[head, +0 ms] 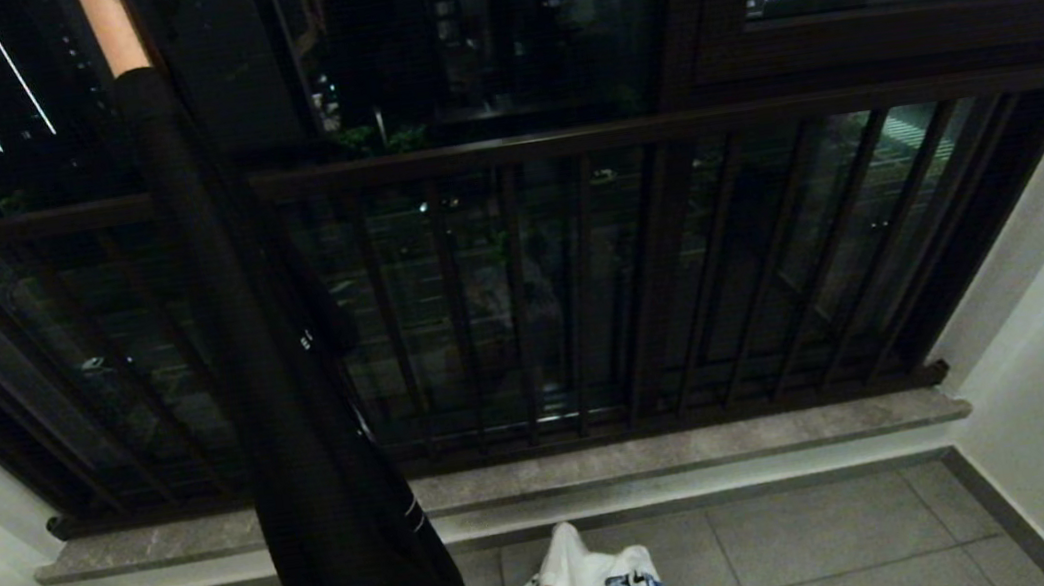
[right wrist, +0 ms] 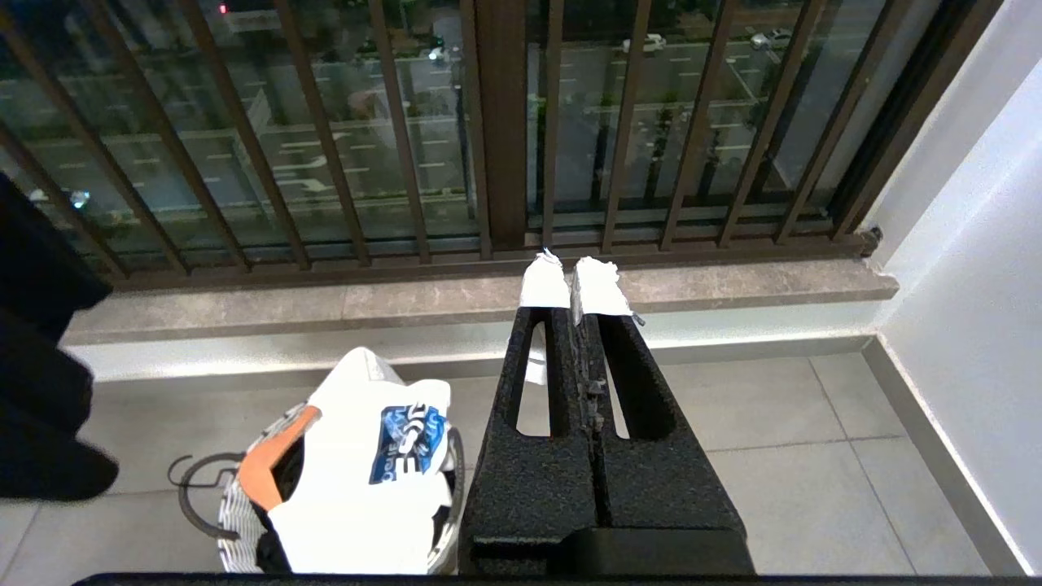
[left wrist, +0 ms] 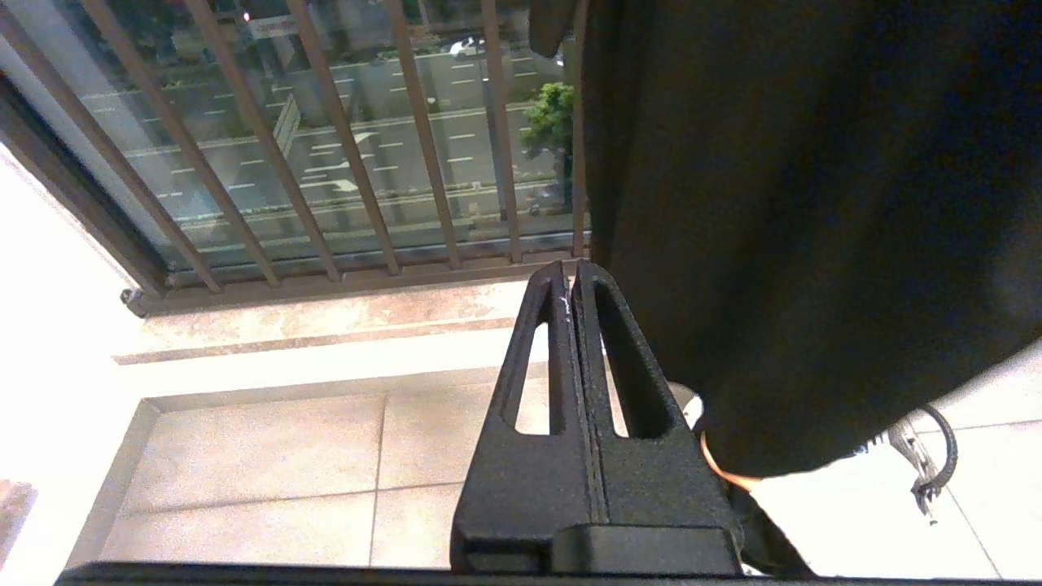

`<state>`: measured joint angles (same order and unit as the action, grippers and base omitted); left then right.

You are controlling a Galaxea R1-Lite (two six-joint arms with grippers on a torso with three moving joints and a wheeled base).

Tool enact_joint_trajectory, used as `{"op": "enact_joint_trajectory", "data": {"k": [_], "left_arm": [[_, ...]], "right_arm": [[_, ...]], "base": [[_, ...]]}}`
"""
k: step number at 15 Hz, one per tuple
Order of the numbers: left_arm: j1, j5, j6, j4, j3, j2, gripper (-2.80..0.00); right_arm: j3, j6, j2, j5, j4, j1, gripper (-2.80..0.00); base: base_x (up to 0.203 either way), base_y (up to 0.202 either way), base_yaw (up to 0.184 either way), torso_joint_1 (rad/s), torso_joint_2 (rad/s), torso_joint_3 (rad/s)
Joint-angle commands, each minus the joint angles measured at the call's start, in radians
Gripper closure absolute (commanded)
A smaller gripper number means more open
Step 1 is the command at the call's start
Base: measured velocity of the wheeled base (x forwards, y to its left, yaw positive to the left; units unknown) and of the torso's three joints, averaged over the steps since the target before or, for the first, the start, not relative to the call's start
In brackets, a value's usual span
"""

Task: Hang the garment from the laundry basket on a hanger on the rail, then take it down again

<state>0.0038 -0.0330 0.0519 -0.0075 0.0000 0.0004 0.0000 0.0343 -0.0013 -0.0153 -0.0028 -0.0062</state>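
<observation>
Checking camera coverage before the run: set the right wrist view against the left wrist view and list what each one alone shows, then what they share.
Right wrist only: a clear view of the laundry basket with the white garment and an orange hanger in it, the right gripper shut, and the white side wall.

Left wrist only: the left gripper shut, and a large black hanging garment close by.

Both: the railing bars, stone sill and tiled floor.

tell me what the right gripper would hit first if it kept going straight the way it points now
Probably the stone sill below the window railing. The right gripper, shut and empty, points at it over bare floor tiles. The laundry basket with the white garment sits off to one side, out of that line. Depth is hard to judge.
</observation>
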Motion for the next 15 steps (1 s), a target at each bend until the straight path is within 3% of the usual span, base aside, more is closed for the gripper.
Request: {"op": "enact_joint_trajectory", "data": {"k": [1, 5, 15], "left_arm": [[0.001, -0.001, 0.0, 0.0, 0.003, -0.002, 0.0], [0.001, -0.001, 0.0, 0.0, 0.003, -0.002, 0.0], [0.001, 0.001, 0.0, 0.0, 0.003, -0.002, 0.0]], "right_arm": [[0.0, 0.001, 0.0, 0.0, 0.0, 0.0, 0.0], [0.0, 0.001, 0.0, 0.0, 0.0, 0.0, 0.0], [0.0, 0.001, 0.0, 0.0, 0.0, 0.0, 0.0]], "base": [[0.0, 0.0, 0.0, 0.0, 0.0, 0.0], [0.0, 0.0, 0.0, -0.005, 0.01, 0.009], [0.0, 0.0, 0.0, -0.13, 0.31, 0.17]]}}
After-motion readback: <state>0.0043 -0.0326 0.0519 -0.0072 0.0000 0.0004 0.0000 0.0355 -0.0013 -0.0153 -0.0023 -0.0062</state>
